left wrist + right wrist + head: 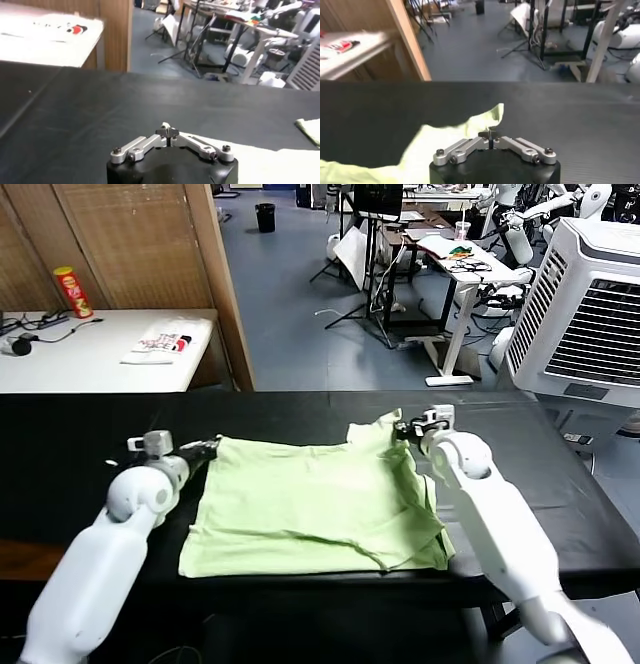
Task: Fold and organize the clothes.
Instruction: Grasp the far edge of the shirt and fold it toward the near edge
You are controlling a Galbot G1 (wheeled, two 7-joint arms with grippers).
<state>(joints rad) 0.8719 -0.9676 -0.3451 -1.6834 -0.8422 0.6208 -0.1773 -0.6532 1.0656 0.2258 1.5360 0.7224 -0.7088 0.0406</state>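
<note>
The clothes are one pale green T-shirt, lying mostly flat on the black table. My left gripper is at its far left corner. In the left wrist view this gripper is shut, with a pale bit of cloth pinched at the tips and the T-shirt spreading beside it. My right gripper is at the far right corner, where the cloth stands up in a peak. The right wrist view shows that gripper shut on the T-shirt. The right side of the shirt is rumpled along my right arm.
A white table at the back left carries a folded white item with red print, a red can and cables. A wooden post stands behind the black table. A white air cooler is at the back right.
</note>
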